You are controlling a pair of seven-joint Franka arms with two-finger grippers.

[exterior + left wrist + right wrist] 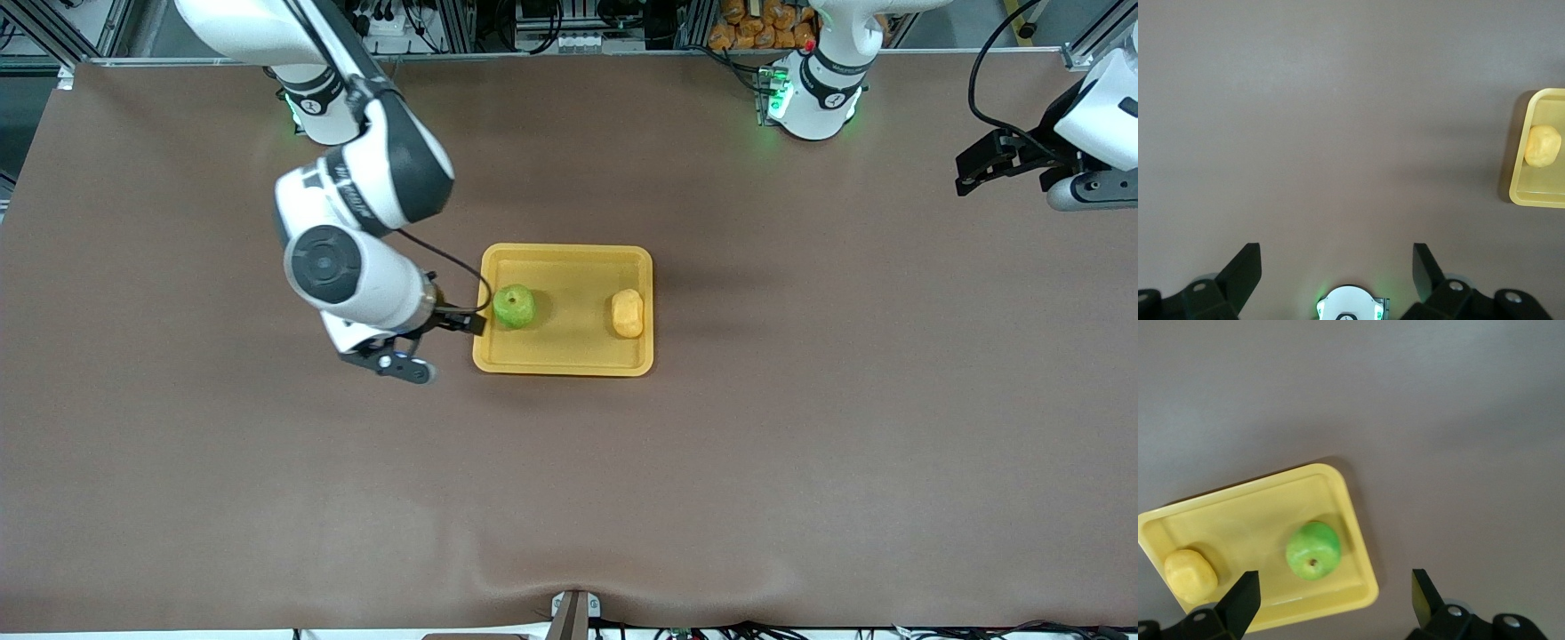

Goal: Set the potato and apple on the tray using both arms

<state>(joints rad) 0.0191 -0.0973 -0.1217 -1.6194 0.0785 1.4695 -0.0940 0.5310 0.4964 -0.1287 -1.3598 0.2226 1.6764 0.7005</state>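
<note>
The yellow-orange tray lies mid-table. On it, the green apple rests toward the right arm's end and the yellow potato toward the left arm's end. My right gripper hangs open and empty over the tray's edge beside the apple. Its wrist view shows the apple, the potato and the tray below the right gripper. My left gripper is open and empty, drawn back over bare table at the left arm's end. In the left wrist view, beyond the left gripper, the tray and the potato show at the frame's edge.
A brown cloth covers the whole table. The right arm's base and the left arm's base stand at the table's edge farthest from the front camera, with green lights. Cables and orange items lie past that edge.
</note>
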